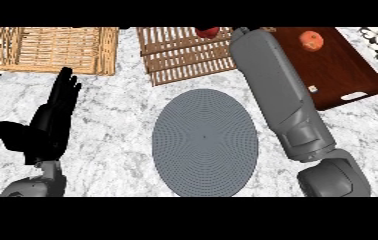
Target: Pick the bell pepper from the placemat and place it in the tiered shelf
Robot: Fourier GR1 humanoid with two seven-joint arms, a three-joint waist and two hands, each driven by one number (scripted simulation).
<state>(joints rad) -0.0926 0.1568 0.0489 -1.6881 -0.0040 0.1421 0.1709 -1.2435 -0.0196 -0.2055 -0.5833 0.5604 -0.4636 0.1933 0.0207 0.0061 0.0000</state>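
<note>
The grey oval placemat (205, 143) lies flat, with nothing on it. Just beyond its far edge stands the tiered shelf (181, 54), built of light wooden slats and turned slightly askew. The red bell pepper (208, 32) sits at the shelf's far right corner, only partly visible at the view's upper edge.

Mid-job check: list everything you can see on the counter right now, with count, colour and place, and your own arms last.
Round ribbed placemat: one, grey, centre, nothing on it.
Slatted wooden tiered shelf: one, light brown, top centre.
Red bell pepper: one, at the shelf's far edge.
Woven wicker basket: one, tan, top left.
Dark wooden tray: one, reddish brown, top right.
Round orange-red fruit: one, on the tray.
Left hand: black, open, resting at left.
Right forearm: grey, extended toward the shelf; its hand is out of view.
</note>
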